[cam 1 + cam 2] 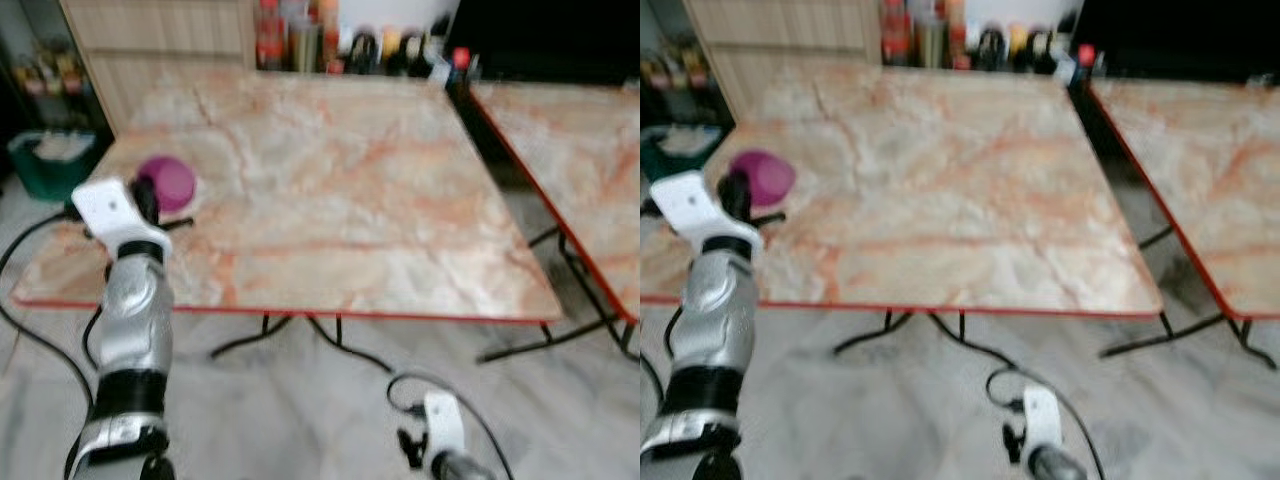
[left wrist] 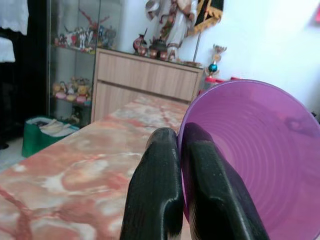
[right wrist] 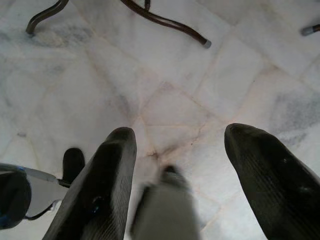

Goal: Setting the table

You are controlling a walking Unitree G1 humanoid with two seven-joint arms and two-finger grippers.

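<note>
your two head cameras look forward and down from above, both sharing the marbled table point(image 1: 330, 190) and the floor point(image 1: 300, 420) below it. your left wrist camera sits low over the tabletop, close behind a purple bowl point(image 2: 260, 160). your right wrist camera faces the floor tiles from nearby.

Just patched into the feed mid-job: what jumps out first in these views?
The purple bowl, pinched at its rim by the left gripper, stands out over the near left part of the marble-patterned table. Bottles crowd the table's far edge. The right gripper hangs open, low over the tiled floor.
</note>
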